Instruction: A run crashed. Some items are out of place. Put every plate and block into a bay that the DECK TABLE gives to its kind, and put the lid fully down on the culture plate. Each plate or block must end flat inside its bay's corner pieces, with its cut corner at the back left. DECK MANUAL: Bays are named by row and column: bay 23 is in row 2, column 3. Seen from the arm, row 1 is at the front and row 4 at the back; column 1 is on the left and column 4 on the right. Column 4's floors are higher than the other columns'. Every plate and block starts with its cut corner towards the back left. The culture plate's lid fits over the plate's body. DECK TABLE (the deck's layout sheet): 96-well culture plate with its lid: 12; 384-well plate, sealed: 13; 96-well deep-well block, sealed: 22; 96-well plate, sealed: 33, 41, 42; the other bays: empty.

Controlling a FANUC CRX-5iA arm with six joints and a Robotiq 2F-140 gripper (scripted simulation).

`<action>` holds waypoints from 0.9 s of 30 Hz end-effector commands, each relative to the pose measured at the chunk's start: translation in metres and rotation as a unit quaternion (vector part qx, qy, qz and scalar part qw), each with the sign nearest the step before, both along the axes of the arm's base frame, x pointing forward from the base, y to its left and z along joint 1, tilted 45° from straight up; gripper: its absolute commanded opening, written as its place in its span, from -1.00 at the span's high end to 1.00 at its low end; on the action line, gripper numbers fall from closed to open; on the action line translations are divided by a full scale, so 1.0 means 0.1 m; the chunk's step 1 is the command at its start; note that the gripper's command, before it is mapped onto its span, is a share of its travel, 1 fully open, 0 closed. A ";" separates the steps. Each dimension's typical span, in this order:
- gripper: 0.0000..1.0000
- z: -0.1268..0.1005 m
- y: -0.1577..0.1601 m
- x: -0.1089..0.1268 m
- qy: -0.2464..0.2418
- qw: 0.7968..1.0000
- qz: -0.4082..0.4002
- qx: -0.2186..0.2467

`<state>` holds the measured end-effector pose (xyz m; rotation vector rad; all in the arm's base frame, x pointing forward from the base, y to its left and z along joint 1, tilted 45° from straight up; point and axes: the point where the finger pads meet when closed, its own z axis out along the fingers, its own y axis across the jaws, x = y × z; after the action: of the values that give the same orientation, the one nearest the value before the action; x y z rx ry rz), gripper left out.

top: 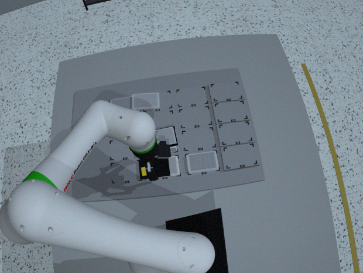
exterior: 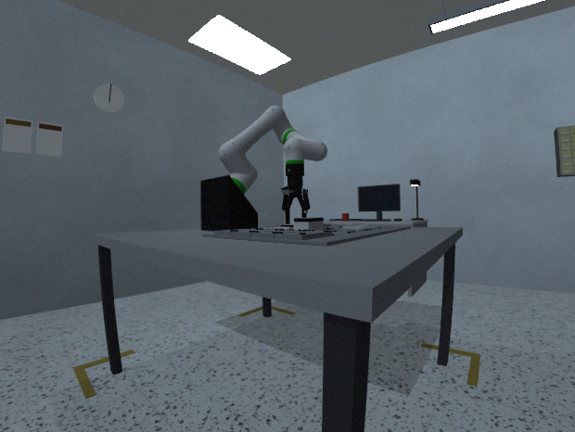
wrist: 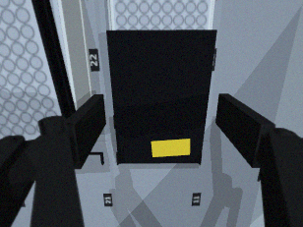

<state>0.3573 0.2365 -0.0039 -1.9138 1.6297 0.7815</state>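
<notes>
Lowering squarely is what this step calls for, in my judgement: the black two-finger gripper (wrist: 162,124) stands with its fingers apart and the black lid between them. One pad sits on each long side of the flat black rectangular lid with a yellow label (wrist: 159,87), with a small gap on either side. The gaps look about even. I would close across the lid's short width near its middle so that it lifts level. How far the pads sit below the lid's top edge cannot be told from the wrist view.

The lid lies in the front row, over the left part of the white round-welled culture plate (top: 175,165) in bay 12. It is pushed towards column 1, so the plate's right end shows bare. Its long axis runs left to right across the deck, parallel to the plate, and the yellow label (wrist: 170,147) sits at its left end. Whether the lid lies flat or tilted is unclear. The black-rimmed deep-well block (top: 166,134) stands just behind, near enough to call for care with the rear finger.
</notes>
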 end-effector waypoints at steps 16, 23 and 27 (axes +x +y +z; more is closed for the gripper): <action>-0.40 -0.06 0.05 0.00 -0.001 1.000 0.000 0.000; -0.35 -0.06 0.05 0.00 -0.001 1.000 0.000 0.000; -0.32 -0.06 0.05 0.00 -0.001 1.000 0.000 0.000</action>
<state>0.3565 0.2424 -0.0098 -1.9137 1.6296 0.7815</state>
